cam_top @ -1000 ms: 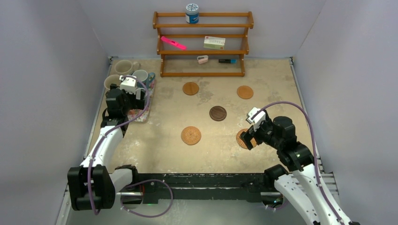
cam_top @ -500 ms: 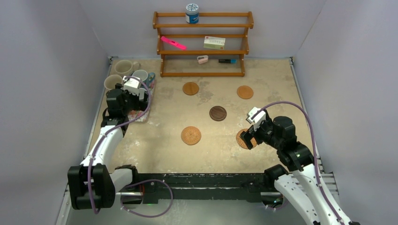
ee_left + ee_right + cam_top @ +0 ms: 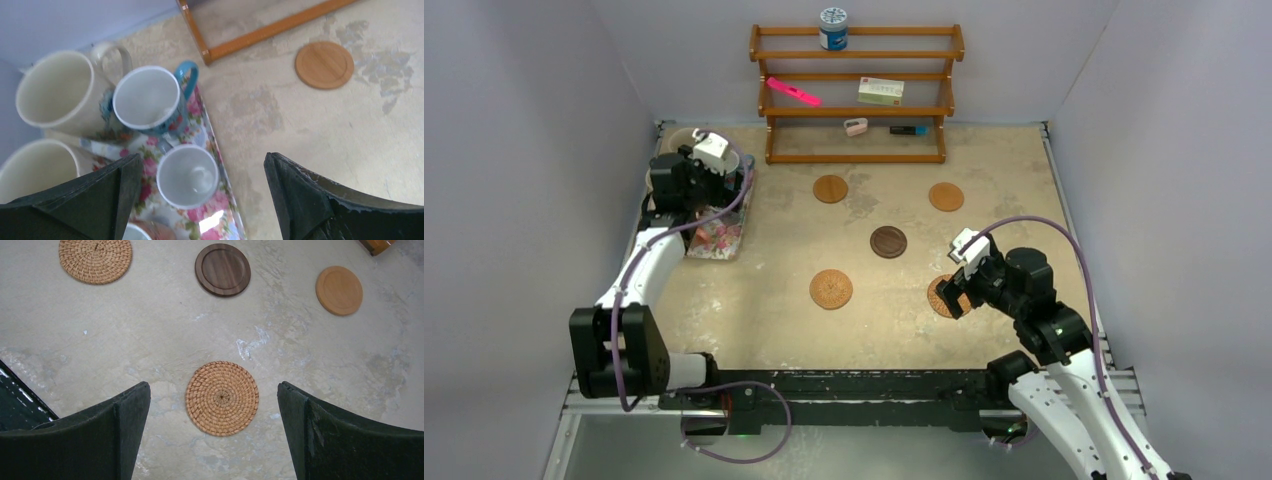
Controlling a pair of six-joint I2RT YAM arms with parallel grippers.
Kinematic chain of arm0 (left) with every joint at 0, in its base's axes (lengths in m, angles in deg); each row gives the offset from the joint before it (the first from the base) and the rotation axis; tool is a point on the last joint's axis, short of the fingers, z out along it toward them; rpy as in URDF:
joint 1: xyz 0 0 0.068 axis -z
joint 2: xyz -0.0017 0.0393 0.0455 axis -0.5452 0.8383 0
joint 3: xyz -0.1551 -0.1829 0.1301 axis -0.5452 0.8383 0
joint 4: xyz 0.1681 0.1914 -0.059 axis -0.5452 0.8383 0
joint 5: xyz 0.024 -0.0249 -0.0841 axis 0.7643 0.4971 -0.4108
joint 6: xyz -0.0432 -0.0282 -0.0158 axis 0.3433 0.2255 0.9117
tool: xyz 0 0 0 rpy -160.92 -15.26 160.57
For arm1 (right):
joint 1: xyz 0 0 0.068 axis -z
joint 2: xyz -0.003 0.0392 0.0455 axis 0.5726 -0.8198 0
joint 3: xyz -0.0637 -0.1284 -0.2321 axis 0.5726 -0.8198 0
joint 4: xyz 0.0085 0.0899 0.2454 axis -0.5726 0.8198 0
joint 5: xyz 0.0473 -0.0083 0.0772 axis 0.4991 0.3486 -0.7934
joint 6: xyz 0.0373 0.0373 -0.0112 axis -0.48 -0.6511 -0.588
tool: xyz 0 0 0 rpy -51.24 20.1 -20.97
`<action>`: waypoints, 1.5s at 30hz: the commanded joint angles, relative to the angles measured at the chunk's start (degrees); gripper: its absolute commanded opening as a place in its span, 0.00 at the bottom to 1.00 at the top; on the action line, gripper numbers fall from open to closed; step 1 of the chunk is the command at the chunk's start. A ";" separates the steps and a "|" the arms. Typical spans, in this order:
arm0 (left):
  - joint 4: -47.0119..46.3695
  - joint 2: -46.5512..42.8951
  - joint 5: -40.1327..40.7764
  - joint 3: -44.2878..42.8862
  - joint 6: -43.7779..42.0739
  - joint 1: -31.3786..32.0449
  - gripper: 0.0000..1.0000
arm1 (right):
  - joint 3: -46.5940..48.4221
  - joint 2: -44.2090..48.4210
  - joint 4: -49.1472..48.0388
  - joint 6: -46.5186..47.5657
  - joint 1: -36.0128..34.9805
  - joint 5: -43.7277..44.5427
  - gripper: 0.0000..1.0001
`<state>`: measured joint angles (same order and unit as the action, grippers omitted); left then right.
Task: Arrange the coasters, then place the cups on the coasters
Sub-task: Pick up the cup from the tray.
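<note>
Left claw spread above cups crowding floral mat — right claw spread over woven coaster.

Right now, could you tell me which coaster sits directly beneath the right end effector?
The near-right woven coaster, framed by the open right end effector. The other woven coaster, the dark brown coaster and the smooth tan coasters lie farther away.

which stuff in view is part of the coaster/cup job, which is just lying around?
Job: two woven tan round coasters, two smooth tan wooden coasters, dark brown round coaster, two cream ceramic mugs, blue ceramic mug, small pale mug.
Lying about: wooden shelf rack, blue-and-white lidded canister, pink marker, floral rectangular mat.
</note>
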<state>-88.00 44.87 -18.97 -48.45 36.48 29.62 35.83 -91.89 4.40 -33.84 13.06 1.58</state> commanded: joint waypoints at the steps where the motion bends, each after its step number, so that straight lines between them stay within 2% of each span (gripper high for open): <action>1: 0.15 5.49 -1.91 -8.37 -1.81 0.04 1.00 | 0.05 0.38 -0.81 0.72 -0.58 -0.37 0.99; 10: 0.26 17.75 5.27 -18.78 -4.15 4.93 0.90 | 0.06 0.56 -0.63 0.84 -0.70 -0.54 0.99; 16: 0.32 25.19 9.90 -23.58 -4.06 5.18 0.78 | 0.06 0.82 -0.47 0.99 -0.72 -0.81 0.99; 22: -1.61 30.72 12.82 -25.87 -3.93 5.18 0.76 | 0.08 0.82 -0.46 1.06 -0.72 -0.90 0.99; 26: -1.15 33.80 12.73 -28.34 -3.81 5.18 0.70 | 0.06 0.73 -0.47 1.07 -0.73 -0.90 0.99; 34: -0.51 36.85 15.37 -29.90 -3.70 5.18 0.48 | 0.14 0.56 -0.37 1.20 -0.74 -0.98 0.99; 38: -0.28 37.80 17.04 -30.39 -3.68 5.20 0.43 | 0.06 0.66 -0.30 1.15 -0.81 -1.07 0.99; 45: 0.69 39.08 20.56 -31.42 -3.55 5.19 0.27 | 0.06 0.81 -0.25 1.24 -0.81 -1.20 0.99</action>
<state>-86.77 83.60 -1.50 -77.15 32.79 34.95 35.83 -91.82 4.44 -32.99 12.74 1.53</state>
